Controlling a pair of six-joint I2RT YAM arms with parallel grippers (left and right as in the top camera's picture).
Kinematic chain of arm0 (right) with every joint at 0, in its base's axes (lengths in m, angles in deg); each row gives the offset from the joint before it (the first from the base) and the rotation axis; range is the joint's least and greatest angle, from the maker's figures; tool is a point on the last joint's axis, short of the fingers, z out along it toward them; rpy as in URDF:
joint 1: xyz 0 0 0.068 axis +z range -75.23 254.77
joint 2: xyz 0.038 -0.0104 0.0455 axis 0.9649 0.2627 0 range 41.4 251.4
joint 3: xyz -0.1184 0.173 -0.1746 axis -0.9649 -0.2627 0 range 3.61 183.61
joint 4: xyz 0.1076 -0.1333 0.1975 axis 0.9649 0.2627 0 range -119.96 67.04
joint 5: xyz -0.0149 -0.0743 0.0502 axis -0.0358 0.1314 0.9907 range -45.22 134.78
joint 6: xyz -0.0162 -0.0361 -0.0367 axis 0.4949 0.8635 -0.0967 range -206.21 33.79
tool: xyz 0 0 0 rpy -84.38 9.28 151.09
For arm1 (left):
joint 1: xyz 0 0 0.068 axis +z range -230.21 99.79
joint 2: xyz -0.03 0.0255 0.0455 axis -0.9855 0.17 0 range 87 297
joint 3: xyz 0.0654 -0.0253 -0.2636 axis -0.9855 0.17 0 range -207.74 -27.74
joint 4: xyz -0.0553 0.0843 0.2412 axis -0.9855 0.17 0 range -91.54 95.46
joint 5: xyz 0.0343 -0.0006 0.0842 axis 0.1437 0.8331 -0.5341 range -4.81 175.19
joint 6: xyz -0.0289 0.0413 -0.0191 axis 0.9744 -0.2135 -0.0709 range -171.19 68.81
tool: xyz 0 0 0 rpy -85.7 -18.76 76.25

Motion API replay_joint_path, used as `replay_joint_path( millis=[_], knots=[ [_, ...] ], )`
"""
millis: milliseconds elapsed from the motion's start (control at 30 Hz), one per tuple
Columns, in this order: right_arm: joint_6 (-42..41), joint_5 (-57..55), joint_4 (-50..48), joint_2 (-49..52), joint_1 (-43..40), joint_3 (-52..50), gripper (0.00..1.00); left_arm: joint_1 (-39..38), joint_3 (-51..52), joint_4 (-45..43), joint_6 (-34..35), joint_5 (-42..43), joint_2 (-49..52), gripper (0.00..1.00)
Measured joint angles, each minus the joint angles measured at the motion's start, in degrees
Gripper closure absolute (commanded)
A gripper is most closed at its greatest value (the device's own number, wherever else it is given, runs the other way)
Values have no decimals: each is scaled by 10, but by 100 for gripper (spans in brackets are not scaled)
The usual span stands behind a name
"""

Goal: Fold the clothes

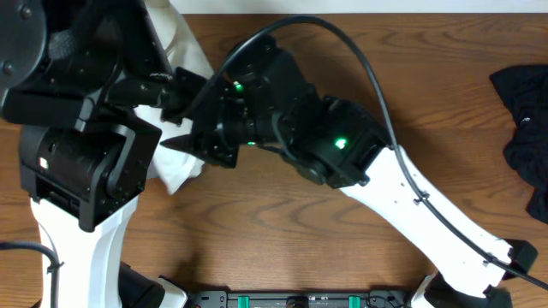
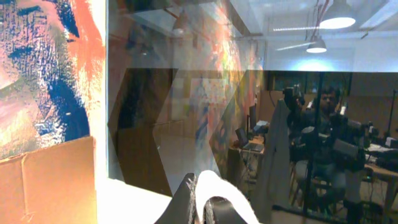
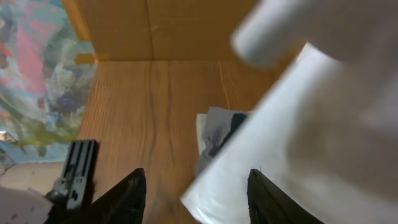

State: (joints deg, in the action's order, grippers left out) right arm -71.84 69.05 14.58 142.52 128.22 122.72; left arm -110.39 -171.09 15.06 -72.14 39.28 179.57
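1. the white t-shirt (image 1: 178, 171) is bunched near the far left corner of the table (image 1: 282, 231). both arms crowd over it, so from overhead only patches of white show between the black arm parts.
2. the left gripper (image 2: 202, 196) is closed, with a fold of the white t-shirt pinched between its dark fingers. its camera looks out across the room rather than down at the table, and the cloth rises as a pale ridge at the bottom of that view.
3. the right gripper (image 3: 196, 183) has its jaws standing apart. a blurred sheet of the white t-shirt hangs close to the lens and covers the right side of the view. its lower edge falls between the two fingers, but i cannot tell whether it touches either finger.
4. below that sheet, part of the same white cloth with a grey-blue print (image 3: 217, 134) lies on the wood.
5. a brown cardboard panel (image 3: 186, 28) stands along the left edge of the table.
6. a black garment (image 1: 524, 128) lies crumpled at the right edge of the table, well apart from both grippers.
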Motion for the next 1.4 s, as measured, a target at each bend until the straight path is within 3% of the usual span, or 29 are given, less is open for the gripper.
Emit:
replay_joint_path(
  millis=[467,833,1100,1400],
  knots=[
    [-53,-235,-75,48,17,0,48,0,0,0,-1,-6,0,94],
    [-42,-288,5,38,17,0,48,0,0,-7,-34,-9,0,94],
    [-42,-357,11,-29,7,0,46,0,0,-7,-46,-10,0,94],
    [-42,-341,37,-40,-8,0,41,0,0,-7,-48,-10,0,94]
  ],
)
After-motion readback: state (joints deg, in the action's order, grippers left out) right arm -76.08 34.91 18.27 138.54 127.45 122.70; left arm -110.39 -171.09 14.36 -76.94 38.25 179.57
